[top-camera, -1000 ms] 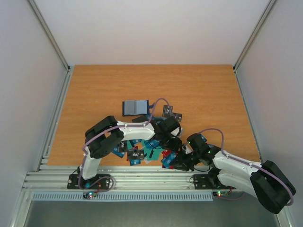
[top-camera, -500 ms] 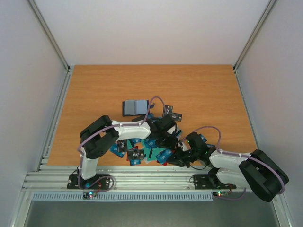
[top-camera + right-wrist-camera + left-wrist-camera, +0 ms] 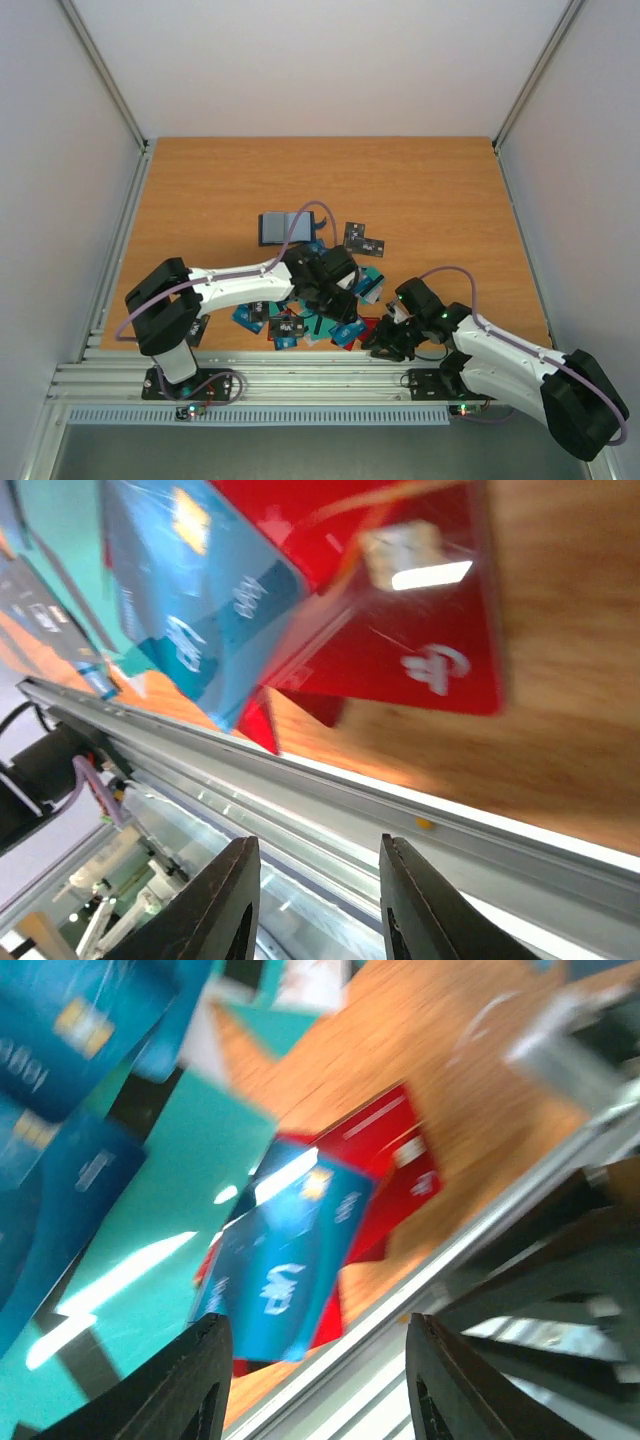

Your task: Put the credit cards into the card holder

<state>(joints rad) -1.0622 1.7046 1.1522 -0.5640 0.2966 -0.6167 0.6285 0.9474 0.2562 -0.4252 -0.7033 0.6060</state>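
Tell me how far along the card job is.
Done: nothing visible; the card holder lies open beyond the pile, no card showing in it. In hand: nothing; the left hand and right hand are open and empty above a blue card lying over a red card. Left: the credit cards, heaped and scattered near the front edge.

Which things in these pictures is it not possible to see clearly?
- Top view: card holder too small to show any cards inside.
- Top view: left gripper covers part of the credit cards.
- Left wrist view: motion blur, blue card's print unreadable.
- Right wrist view: red card cut by top edge.
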